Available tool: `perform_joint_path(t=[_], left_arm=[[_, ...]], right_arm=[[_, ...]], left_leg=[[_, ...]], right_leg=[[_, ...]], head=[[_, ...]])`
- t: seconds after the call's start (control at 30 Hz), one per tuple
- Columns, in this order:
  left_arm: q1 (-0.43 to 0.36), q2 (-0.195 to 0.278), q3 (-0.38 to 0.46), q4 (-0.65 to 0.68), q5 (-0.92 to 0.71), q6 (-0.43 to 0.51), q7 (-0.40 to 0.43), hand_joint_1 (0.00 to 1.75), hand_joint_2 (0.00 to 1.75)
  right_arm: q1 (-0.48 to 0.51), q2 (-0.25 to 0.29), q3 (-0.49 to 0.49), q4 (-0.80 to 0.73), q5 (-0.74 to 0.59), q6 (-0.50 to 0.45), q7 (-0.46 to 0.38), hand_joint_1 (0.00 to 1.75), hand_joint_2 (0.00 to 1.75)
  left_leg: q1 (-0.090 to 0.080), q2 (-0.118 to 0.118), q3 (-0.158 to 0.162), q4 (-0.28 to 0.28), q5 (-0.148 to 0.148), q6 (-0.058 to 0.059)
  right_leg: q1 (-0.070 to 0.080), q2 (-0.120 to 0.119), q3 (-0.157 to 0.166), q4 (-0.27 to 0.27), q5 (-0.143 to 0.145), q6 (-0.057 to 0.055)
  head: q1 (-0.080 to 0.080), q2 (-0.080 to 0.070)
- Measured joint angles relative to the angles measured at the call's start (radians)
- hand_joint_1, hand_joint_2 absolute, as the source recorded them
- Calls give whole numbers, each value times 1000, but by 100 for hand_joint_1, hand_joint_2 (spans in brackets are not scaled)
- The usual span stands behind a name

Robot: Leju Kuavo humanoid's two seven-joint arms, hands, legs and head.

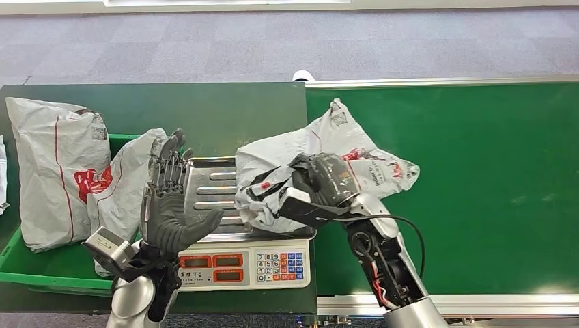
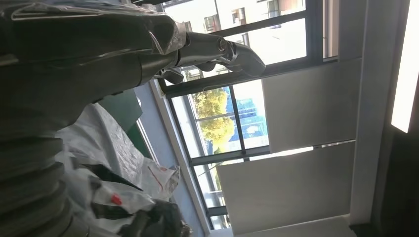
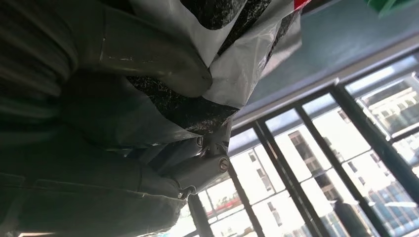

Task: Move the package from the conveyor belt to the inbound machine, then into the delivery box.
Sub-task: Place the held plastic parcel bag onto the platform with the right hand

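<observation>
Your package [image 1: 321,167], a crumpled grey poly mailer with red and black print, lies half over the right part of the inbound machine's [image 1: 239,263] steel ribbed platter and half out over the left end of the green conveyor belt [image 1: 478,184]. Your right hand [image 1: 321,184] has it: the dark fingers are curled into the bag's middle folds and the plastic bunches up around them. In the right wrist view you see the thick grey thumb [image 3: 148,59] pressed against white and black film, with more of the bag wrapped over the fingers.

The machine itself is a scale, standing at the near edge of the dark green table [image 1: 225,109], its front panel showing red displays and a keypad. The left part of the platter is bare.

Your left hand [image 1: 171,205] is raised upright just beside the platter's left edge, fingers straight and spread, thumb pointing toward the scale, holding nothing. It touches neither the package nor the platter, as far as you can tell from the head view.

Behind that hand, at the table's left end, sits the green delivery box [image 1: 41,273]. Two other grey mailers [image 1: 58,171] lie in it, the larger one against the far left, the smaller one leaning close to your left hand.
</observation>
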Motion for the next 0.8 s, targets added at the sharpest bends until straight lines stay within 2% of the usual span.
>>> perform_joint_path(t=[0.17,0.27,0.3,0.4,0.57,0.67,0.8], left_arm=[[-2,0,15,0,19,16,8,0,175],[-2,0,27,0,28,22,11,0,175],[-2,0,30,0,30,23,11,0,175],[0,1,35,0,32,25,13,0,175],[6,1,44,-1,30,25,16,0,175],[15,0,51,-8,24,25,19,0,175],[29,0,62,-21,12,24,24,0,175]], right_arm=[[-12,42,96,112,20,0,-10,175,175],[-24,56,127,158,15,-2,-19,86,175],[-27,60,133,169,9,-4,-26,42,175],[-31,66,143,190,-28,-1,-55,0,175],[-17,66,139,180,-223,100,-140,0,175],[1,60,129,129,-303,123,-148,0,175],[28,37,122,17,-342,115,-134,0,175]], left_leg=[[0,0,0,0,0,0],[0,0,0,0,0,0],[0,0,0,0,0,0],[0,0,0,0,0,0],[0,0,0,0,0,0],[0,0,0,0,0,0],[0,0,0,0,0,0]], right_leg=[[0,0,0,0,0,0],[0,0,0,0,0,0],[0,0,0,0,0,0],[0,0,0,0,0,0],[0,0,-1,0,0,0],[0,0,-1,0,0,0],[0,0,-1,0,0,0]], head=[[0,0],[0,0],[0,0],[0,0],[0,0],[0,0],[0,0]])
